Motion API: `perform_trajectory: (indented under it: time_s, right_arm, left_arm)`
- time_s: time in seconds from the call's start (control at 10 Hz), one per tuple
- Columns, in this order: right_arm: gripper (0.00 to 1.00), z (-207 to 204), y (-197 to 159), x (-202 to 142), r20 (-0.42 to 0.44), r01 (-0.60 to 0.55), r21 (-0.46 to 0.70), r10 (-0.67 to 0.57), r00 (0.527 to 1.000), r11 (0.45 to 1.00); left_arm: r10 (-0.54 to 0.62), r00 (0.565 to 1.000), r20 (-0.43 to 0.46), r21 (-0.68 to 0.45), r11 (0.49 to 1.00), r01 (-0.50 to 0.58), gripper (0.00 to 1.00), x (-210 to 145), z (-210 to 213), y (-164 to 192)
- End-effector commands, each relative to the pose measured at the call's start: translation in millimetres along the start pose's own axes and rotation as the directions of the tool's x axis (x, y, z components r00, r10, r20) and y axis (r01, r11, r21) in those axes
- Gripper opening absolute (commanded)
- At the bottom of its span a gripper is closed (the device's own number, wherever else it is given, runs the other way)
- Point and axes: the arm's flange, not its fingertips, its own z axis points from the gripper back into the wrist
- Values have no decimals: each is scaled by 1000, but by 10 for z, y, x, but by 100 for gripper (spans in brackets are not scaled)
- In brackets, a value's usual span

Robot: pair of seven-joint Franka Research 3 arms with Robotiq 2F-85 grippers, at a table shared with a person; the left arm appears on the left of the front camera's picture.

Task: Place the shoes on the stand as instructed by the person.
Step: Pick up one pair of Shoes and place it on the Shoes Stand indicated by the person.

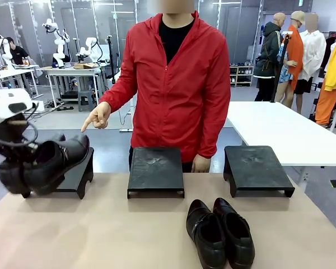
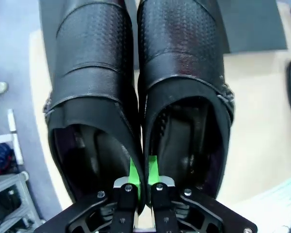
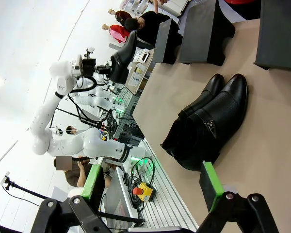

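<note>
Left gripper [image 2: 142, 178]: jaws nearly closed, green pads [image 2: 134, 171] pinching the two adjoining inner collar walls of the held pair [image 2: 184, 73], so both shoes hang from one grip. Held pair: glossy black leather, rounded toes, a pin-dotted band across each vamp, a strap with a small metal buckle at the outer side, dark lining, low heels. It is carried off the table to the left of the middle stand [image 1: 155, 168], heels low and toes tilted up over the top of the left stand [image 1: 74, 178]; contact with that stand cannot be told. Right gripper [image 3: 150, 187]: jaws spread wide, nothing between the pads, to the right of the right stand. Second pair [image 1: 219, 232]: same make, side by side and touching, flat on the tan table [image 1: 89, 235], near and slightly right of the middle stand, toes away from the robot. Right stand [image 1: 256, 168]: black, low, bare top, right of the middle stand. Person [image 1: 179, 84]: red zip jacket, standing just behind the middle stand; pointing hand [image 1: 98, 116] extends an index finger down toward the left stand, other hand [image 1: 201, 163] resting by the middle stand's far right corner.
</note>
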Motion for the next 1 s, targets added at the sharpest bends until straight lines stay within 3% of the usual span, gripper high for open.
perform_trajectory:
  time_s: [0.0, 0.3, 0.6, 0.9]
  right_arm:
    - [100, 6, 20, 8, 0, -5, 5, 5, 1000, 1000]
    - [100, 6, 20, 8, 0, -5, 5, 5, 1000, 1000]
    - [100, 6, 20, 8, 0, -5, 5, 5, 1000, 1000]
    - [100, 6, 20, 8, 0, -5, 5, 5, 1000, 1000]
  left_arm:
    - [-38, 991, 131, 66, 997, 30, 7, 468, -103, 149]
    - [17, 994, 112, 71, 997, -25, 7, 903, -454, 502]
    - [101, 987, 126, 48, 993, -108, 7, 1075, -835, 778]
    - [33, 987, 158, 24, 999, -37, 7, 1194, -1197, 903]
